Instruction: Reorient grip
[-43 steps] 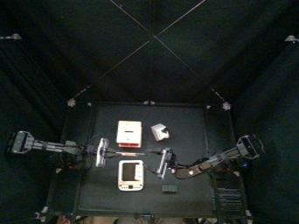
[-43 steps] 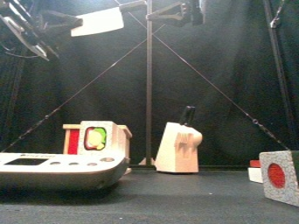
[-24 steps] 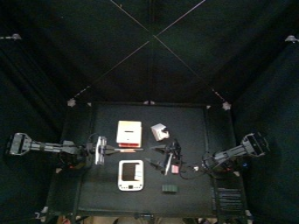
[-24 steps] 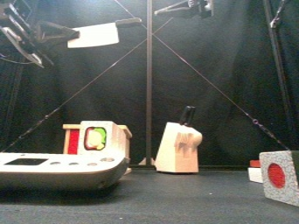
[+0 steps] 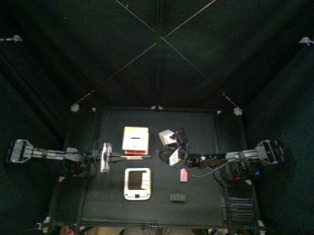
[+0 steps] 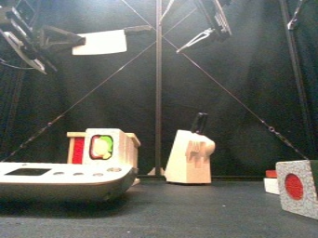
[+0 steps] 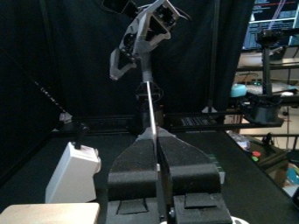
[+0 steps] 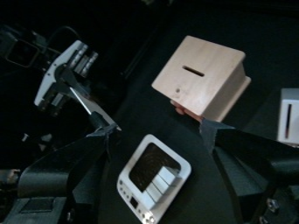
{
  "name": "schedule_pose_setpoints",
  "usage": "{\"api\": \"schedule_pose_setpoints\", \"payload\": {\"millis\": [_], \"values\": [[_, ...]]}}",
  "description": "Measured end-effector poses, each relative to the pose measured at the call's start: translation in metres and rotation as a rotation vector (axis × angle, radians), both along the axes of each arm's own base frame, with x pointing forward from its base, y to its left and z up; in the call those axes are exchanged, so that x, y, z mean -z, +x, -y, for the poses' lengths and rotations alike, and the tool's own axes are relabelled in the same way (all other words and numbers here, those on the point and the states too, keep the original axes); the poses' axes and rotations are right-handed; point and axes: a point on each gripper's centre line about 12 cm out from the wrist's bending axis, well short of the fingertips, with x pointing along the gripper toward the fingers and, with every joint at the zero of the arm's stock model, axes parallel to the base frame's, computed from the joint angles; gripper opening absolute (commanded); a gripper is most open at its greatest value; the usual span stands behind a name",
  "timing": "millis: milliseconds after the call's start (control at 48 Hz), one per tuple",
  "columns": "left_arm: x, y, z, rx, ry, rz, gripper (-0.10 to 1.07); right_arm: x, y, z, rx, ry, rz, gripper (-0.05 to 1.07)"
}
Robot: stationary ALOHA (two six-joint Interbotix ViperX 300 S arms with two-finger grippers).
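Observation:
A toy cleaver with a white blade (image 6: 102, 42) hangs level in the air at the upper left of the front view. My left gripper (image 6: 59, 39) is shut on the blade end; the left wrist view shows the jaws closed on the blade (image 7: 149, 101) seen edge-on. The handle points toward my right gripper (image 6: 202, 35), which is open, empty and just clear of the handle's end. In the top view the left gripper (image 5: 105, 158) and the right gripper (image 5: 182, 162) face each other above the table's middle. The right wrist view shows the right gripper (image 8: 162, 133) with jaws wide apart.
On the table stand a wooden knife block (image 6: 192, 154) holding a black-handled knife, a wooden toy toaster (image 6: 102, 147), a white scale (image 6: 62, 177) at the front left and a grey cube with a red button (image 6: 296, 186) at the front right. This cube, dark green on top, lies near the front edge.
The right gripper let go of the cleaver's handle, opened and drew back to the right and a little lower. The left gripper still holds the blade, now slightly lower.

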Motion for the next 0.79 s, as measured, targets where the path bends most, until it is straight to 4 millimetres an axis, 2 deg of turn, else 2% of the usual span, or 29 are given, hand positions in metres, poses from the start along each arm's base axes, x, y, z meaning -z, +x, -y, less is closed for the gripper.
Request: {"api": "schedule_pose_setpoints", "payload": {"millis": [167, 333, 583, 708, 792], "values": [[0.000, 0.000, 0.000, -0.002, 0.000, -0.002, 0.23, -0.008, -0.004, 0.016, -0.019, 0.016, -0.145, 1.03], [0.000, 0.000, 0.000, 0.000, 0.000, 0.000, 0.23, 0.001, 0.007, 0.023, -0.105, 0.038, -0.318, 1.03], [0.007, 0.001, 0.000, 0.000, -0.004, -0.064, 0.23, 0.008, 0.037, 0.005, -0.398, -0.081, -0.354, 1.03], [0.014, 0.003, 0.001, 0.002, -0.005, -0.127, 0.23, 0.005, 0.043, -0.001, -0.473, -0.137, -0.296, 1.03], [0.017, 0.003, 0.001, 0.001, -0.006, -0.156, 0.23, 0.010, 0.045, -0.004, -0.499, -0.175, -0.281, 1.03]]}}
